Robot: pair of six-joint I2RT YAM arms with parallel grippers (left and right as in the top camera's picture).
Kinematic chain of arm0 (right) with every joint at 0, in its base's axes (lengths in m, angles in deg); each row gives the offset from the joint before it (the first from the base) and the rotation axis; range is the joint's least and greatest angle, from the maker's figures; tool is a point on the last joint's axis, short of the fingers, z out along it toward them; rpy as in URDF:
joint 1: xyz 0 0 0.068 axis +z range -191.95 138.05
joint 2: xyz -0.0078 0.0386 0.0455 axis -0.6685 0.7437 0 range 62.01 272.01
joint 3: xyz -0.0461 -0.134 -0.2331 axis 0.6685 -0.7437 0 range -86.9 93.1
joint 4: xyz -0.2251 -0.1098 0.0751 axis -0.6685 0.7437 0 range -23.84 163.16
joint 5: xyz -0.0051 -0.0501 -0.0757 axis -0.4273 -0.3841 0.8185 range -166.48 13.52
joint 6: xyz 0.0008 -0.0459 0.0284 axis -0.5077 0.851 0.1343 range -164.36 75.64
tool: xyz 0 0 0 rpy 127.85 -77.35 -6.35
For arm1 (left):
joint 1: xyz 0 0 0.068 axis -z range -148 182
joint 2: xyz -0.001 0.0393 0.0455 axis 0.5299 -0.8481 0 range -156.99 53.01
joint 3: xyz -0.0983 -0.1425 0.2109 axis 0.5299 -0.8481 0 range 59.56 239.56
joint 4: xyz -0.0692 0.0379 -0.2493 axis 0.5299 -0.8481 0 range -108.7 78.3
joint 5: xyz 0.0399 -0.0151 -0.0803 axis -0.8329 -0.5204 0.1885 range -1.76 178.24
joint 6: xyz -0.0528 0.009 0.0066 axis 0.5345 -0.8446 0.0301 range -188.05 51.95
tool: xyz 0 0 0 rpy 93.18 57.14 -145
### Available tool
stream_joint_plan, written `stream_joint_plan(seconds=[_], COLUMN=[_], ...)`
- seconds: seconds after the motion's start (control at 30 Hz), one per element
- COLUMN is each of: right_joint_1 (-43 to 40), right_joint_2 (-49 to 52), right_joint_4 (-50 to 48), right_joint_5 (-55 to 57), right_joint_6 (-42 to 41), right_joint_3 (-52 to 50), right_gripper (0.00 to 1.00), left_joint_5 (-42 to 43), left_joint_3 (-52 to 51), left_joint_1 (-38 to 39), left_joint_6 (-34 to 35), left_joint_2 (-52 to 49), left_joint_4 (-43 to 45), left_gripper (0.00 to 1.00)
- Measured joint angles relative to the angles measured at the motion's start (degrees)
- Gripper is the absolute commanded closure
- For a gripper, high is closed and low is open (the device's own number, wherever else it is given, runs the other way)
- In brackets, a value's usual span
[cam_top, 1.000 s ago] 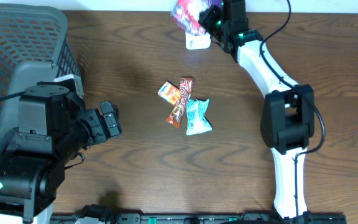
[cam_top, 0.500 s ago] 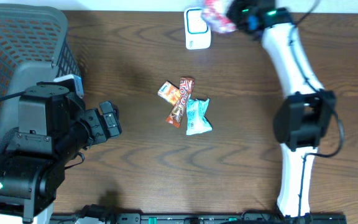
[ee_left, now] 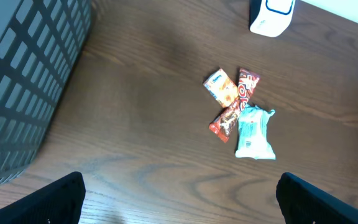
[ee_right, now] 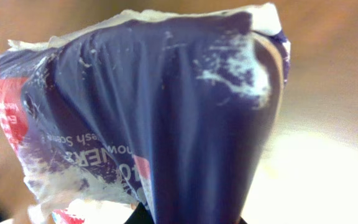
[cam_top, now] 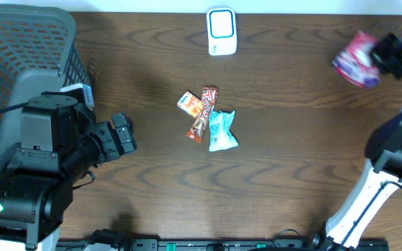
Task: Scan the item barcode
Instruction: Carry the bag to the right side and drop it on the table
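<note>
My left hand (cam_top: 124, 132) hangs nearest to me over the left side of the dark wood tabletop (cam_top: 292, 160), its two black fingers spread wide and grasping nothing; in the left wrist view the fingertips sit at the bottom corners with bare wood between them. Just to its left stands a dark mesh basket (cam_top: 19, 42), its wall running along that side toward the far edge. Further out, near the middle of the tabletop, three small snacks lie in a loose cluster: an orange packet (cam_top: 189, 104) on the left, a red-brown bar (cam_top: 202, 115) slanting across the centre and touching it, and a pale teal packet (cam_top: 222, 131) lying against the bar's right side, closest to me of the three. Beyond them, over the far right of the tabletop, my right hand (cam_top: 382, 56) is clenched on the task's item, a crinkled purple-and-red packet (cam_top: 356, 59), gripped by one end so that the rest of it juts out to the left of the fingers. In the right wrist view the packet fills the picture, its purple film creased and scuffed white, a red panel along one side, some white lettering too partial to read, and the background behind it a blur. The white scanner (cam_top: 221, 31), with a blue-rimmed face, stands at the far edge near the centre, well apart from the packet and to its left.
</note>
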Motion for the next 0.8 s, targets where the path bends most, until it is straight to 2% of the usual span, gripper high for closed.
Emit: stream_joint_plan(seconds=[0.03, 0.07, 0.1, 0.17, 0.27, 0.4, 0.53, 0.57, 0.63, 0.67, 0.73, 0.8], right_joint_1=[-1.8, -3.5, -4.7, -7.1, -9.0, -10.2, -9.6, -9.3, -8.8, -8.3, -7.8, -7.5], right_joint_2=[0.0, 0.0, 0.0, 0.0, 0.0, 0.0, 0.0, 0.0, 0.0, 0.0, 0.0, 0.0], right_joint_4=[2.0, 3.1, 4.0, 5.5, 6.4, 6.6, 7.6, 8.6, 10.4, 12.0, 14.7, 18.2], right_joint_5=[1.7, 3.4, 4.4, 6.0, 6.6, 4.8, 0.6, 0.0, -0.1, 0.3, 2.1, 4.9], right_joint_6=[0.7, 1.4, 1.6, 2.3, 3.3, 5.3, 6.7, 7.3, 8.0, 8.6, 9.1, 9.1], right_joint_3=[0.0, 0.0, 0.0, 0.0, 0.0, 0.0, 0.0, 0.0, 0.0, 0.0, 0.0, 0.0], right_gripper=[0.56, 0.37, 0.27, 0.16, 0.08, 0.07, 0.16, 0.23, 0.53, 0.77, 0.95, 0.99], left_joint_5=[0.0, 0.0, 0.0, 0.0, 0.0, 0.0, 0.0, 0.0, 0.0, 0.0, 0.0, 0.0], left_joint_3=[0.0, 0.0, 0.0, 0.0, 0.0, 0.0, 0.0, 0.0, 0.0, 0.0, 0.0, 0.0], left_joint_1=[0.0, 0.0, 0.0, 0.0, 0.0, 0.0, 0.0, 0.0, 0.0, 0.0, 0.0, 0.0], left_joint_6=[0.0, 0.0, 0.0, 0.0, 0.0, 0.0, 0.0, 0.0, 0.0, 0.0, 0.0, 0.0], left_joint_2=[0.0, 0.0, 0.0, 0.0, 0.0, 0.0, 0.0, 0.0, 0.0, 0.0, 0.0, 0.0], left_joint_4=[0.0, 0.0, 0.0, 0.0, 0.0, 0.0, 0.0, 0.0, 0.0, 0.0, 0.0, 0.0], left_gripper=[0.02, 0.02, 0.02, 0.02, 0.02, 0.02, 0.02, 0.02, 0.02, 0.02, 0.02, 0.02])
